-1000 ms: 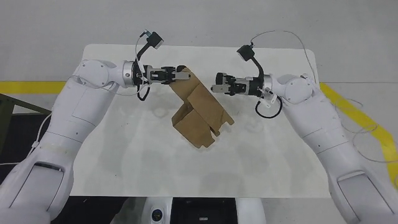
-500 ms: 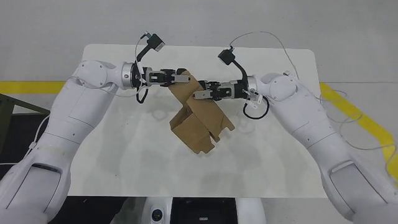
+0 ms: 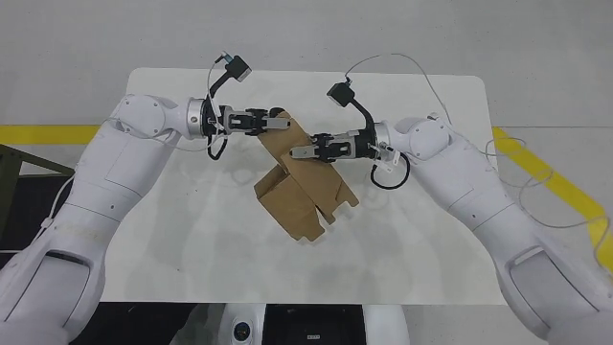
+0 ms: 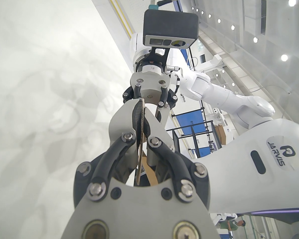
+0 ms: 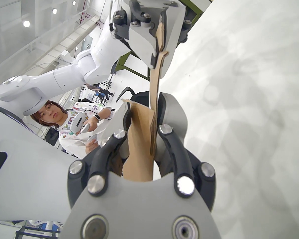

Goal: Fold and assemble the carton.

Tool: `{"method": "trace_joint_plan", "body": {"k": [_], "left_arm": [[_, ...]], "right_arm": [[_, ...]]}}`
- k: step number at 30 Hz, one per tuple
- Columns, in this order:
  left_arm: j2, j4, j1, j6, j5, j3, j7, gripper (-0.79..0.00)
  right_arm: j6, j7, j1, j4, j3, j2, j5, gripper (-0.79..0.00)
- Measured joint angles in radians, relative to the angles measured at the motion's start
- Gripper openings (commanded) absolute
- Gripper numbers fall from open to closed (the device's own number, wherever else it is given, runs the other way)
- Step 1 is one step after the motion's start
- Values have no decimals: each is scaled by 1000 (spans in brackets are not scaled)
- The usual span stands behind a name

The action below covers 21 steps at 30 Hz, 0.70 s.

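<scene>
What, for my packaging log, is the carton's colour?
It is a plain brown corrugated cardboard carton, no pattern visible; top view shows it best.

bright even light from ceiling lamps (image 4: pixel 292 1), with faint soft shadows on the table (image 3: pixel 211 249).

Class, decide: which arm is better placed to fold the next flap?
Right, probably. The left gripper clamps the carton at its edge, anchoring it; the right gripper sits at the adjoining flap.

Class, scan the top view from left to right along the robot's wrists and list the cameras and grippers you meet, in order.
left wrist camera → left gripper → right gripper → right wrist camera
</scene>
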Motion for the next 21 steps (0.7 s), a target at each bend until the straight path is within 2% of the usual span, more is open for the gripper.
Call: {"method": "trace_joint_plan", "body": {"k": [5, 7, 8, 9, 18, 19, 21], "left_arm": [[5, 3, -9, -4, -15, 7, 4, -785], [8, 3, -11, -5, -22, 10, 5, -785], [9, 2, -12, -5, -25, 12, 5, -785], [10, 0, -13, -5, -28, 13, 5, -785], [21, -6, -18, -8, -42, 30, 8, -785], [22, -6, -18, -8, -44, 32, 8, -767], [24, -5, -20, -10, -46, 36, 10, -71]], "right_arm": [[-6, -6, 8, 5, -24, 6, 23, -619], [-6, -6, 11, 6, -34, 8, 35, -665], [-6, -6, 13, 6, -38, 9, 40, -745], [-7, -7, 14, 6, -43, 10, 45, -785], [-14, -14, 28, 11, -78, 15, 78, -785], [-15, -15, 29, 11, -81, 15, 81, -785], [-16, -16, 33, 13, -88, 16, 86, -785]]}}
